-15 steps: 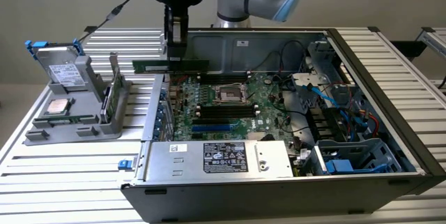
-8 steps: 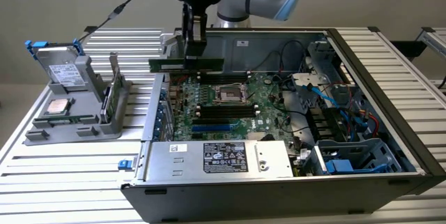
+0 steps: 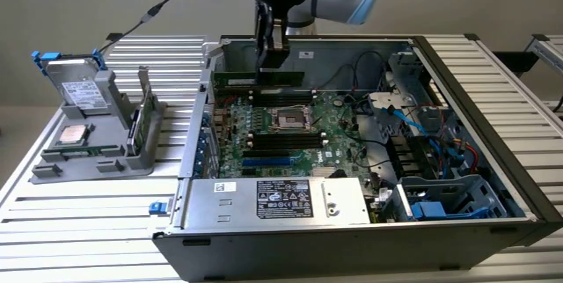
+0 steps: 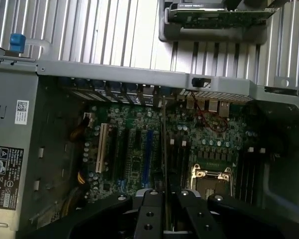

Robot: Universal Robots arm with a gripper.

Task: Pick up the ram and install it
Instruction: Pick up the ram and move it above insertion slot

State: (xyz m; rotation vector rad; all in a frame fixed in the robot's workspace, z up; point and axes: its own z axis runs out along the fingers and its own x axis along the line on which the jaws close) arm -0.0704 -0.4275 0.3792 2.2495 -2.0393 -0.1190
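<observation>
You are holding the gripper (image 3: 269, 65) over the open computer case (image 3: 492, 131), its jaws clamping the ram (image 3: 260, 79) by the upper edge. The green stick is hanging roughly level over the dark memory slots (image 3: 277, 97), on the side of the processor socket (image 3: 291, 119) nearer the power supply (image 3: 277, 200). It is not touching a slot. The grey holder (image 3: 88, 157) with the boxy drive (image 3: 84, 92) is standing well apart from the socket, outside the case.
</observation>
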